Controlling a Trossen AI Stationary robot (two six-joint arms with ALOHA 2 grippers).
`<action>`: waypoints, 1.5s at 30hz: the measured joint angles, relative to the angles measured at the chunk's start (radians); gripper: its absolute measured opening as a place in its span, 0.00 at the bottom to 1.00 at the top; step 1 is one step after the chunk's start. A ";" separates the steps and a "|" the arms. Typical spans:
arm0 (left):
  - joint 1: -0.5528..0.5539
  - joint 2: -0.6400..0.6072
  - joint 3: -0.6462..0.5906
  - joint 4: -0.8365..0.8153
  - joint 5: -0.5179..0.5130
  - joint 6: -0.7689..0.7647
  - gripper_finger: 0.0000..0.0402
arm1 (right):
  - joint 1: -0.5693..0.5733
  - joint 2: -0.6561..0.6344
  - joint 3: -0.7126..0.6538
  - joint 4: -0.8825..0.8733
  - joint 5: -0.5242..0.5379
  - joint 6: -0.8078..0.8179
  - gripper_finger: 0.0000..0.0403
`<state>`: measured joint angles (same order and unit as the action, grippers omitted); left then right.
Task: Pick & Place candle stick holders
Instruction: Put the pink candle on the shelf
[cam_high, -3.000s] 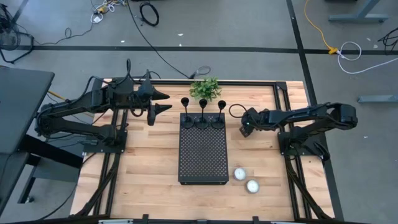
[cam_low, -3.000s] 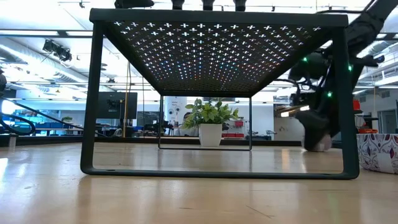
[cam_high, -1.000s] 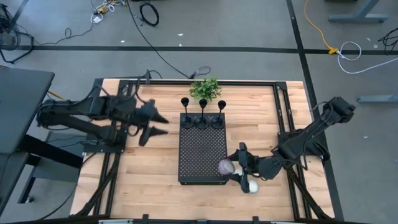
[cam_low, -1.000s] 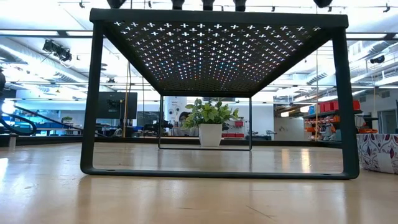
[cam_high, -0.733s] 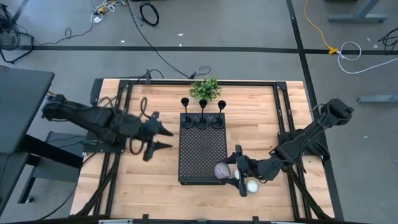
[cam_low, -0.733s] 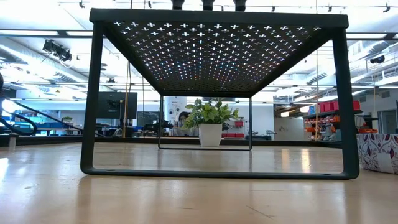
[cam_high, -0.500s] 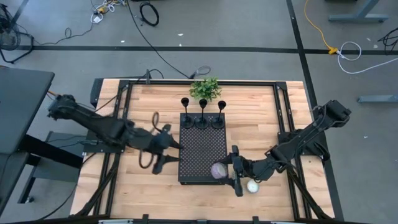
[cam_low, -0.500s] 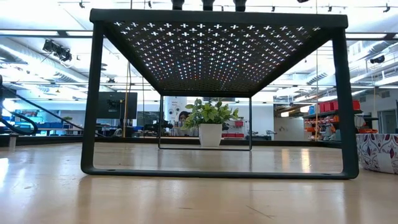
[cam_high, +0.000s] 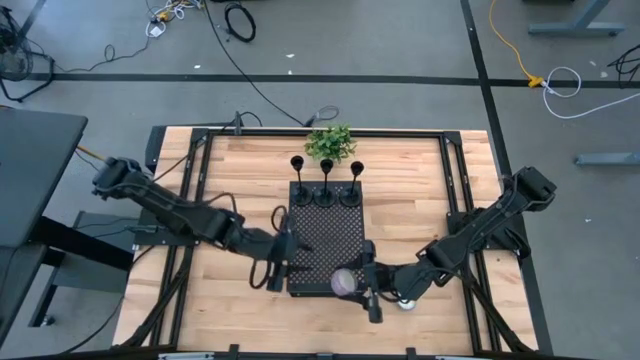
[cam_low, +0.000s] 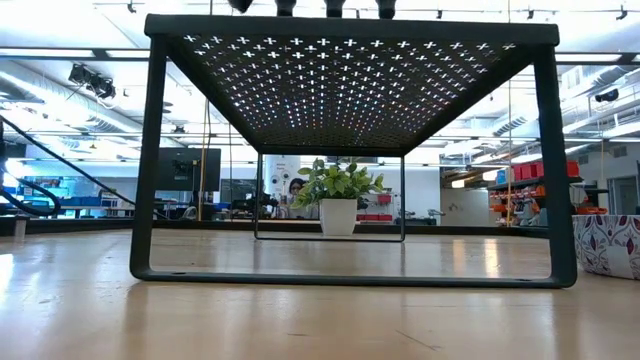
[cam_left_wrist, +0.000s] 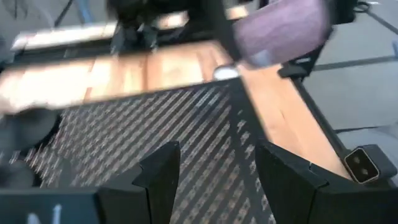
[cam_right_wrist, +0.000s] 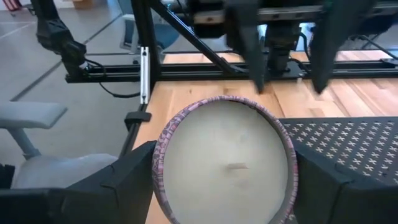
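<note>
wooden counter (cam_high: 420, 200), black perforated tray (cam_high: 325, 240) at centre. three candle stick holders (cam_high: 325, 183) upright along tray's far edge, by potted plant (cam_high: 330, 142). right claw (cam_high: 352, 283) clamped on tealight candle (cam_right_wrist: 225, 163) over tray's near edge, well apart from holders. left claw (cam_high: 283, 255) fingers apart at tray's left edge.

My two arms are dark, near-black, built of slim jointed links with rounded joint housings. The left arm (cam_high: 170, 208) carries a thin black cable that loops clear of its links. The right arm (cam_high: 480, 228) has a chunky block-shaped shoulder joint. On both wrists my fingers (cam_left_wrist: 163, 177) are matte black, flat and angular, wedge-shaped with bevelled edges
</note>
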<state>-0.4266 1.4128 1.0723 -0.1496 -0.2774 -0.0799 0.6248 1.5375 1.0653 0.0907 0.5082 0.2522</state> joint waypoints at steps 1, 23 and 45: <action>-0.009 0.006 0.001 0.006 0.001 0.013 0.52 | -0.002 0.000 0.000 0.000 0.000 -0.005 0.71; 0.013 0.130 0.001 0.295 0.227 -0.127 0.52 | 0.036 0.000 0.000 0.066 -0.003 -0.104 0.71; 0.122 0.167 0.000 0.441 0.545 -0.200 0.52 | -0.036 0.074 0.239 -0.223 -0.047 -0.425 0.71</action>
<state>-0.3044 1.5799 1.0718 0.2915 0.2672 -0.2801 0.5885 1.6120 1.3043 -0.1320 0.4616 -0.1725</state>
